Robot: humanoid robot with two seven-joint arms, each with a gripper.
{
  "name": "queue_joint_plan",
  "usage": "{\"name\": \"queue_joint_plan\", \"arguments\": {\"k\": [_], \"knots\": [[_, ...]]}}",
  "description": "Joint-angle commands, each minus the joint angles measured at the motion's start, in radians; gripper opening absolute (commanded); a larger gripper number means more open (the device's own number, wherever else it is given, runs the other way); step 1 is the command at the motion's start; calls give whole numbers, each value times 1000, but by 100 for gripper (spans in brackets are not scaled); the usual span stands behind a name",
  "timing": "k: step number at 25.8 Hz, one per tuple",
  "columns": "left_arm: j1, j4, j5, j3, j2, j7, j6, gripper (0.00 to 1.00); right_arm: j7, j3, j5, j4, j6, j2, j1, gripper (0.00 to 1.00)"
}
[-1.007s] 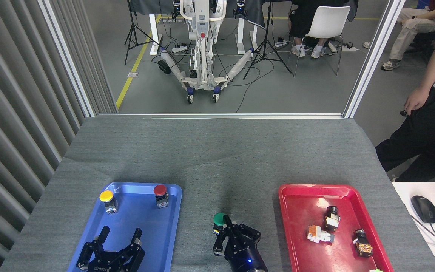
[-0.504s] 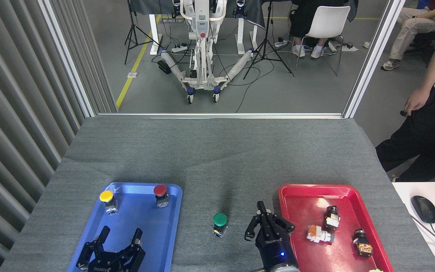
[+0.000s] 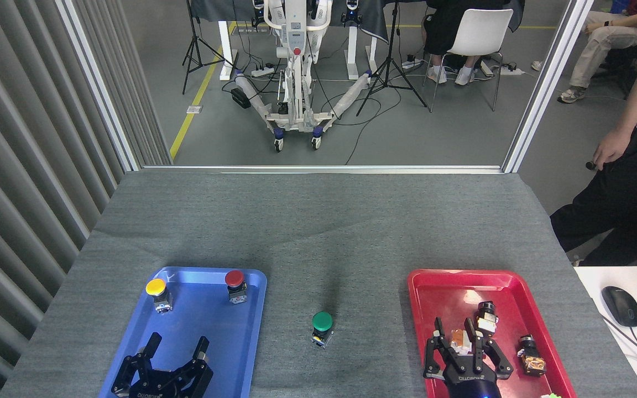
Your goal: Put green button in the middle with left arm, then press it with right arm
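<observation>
Trays flank the green button [image 3: 322, 327], upright on the middle [image 3: 318, 237] between both grippers. Left gripper [image 3: 177, 351] spread, empty, over blue tray [image 3: 246, 342]. Right gripper [image 3: 468, 345], splayed above red tray [image 3: 434, 287]; white lettering unreadable.

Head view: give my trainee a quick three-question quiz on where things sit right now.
1. True or false: the green button stands on the bare grey cloth between the blue tray and the red tray.
2. Over which tray is the right gripper? A) blue B) red C) neither
3. Fill in: the two buttons in the blue tray have caps coloured ____ and ____.

Key:
1. True.
2. B; it is open, fingers spread above the small parts there. The left gripper is open over the blue tray.
3. Yellow and red.
</observation>
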Motion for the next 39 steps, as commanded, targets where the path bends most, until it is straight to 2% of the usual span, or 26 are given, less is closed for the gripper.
{"name": "queue_joint_plan", "arguments": {"k": [1,14,39], "knots": [[1,0,-1,0,0,-1,-2,99,-2,-8,-4,-28,-1,-2,16,99],[9,-28,-2,-2,-3,1,-10,99,2,-8,-4,-65,-9,-2,36,100],[5,-28,2,6,-3,1,3,99,2,-10,-4,-76,-5,0,36,100]]}}
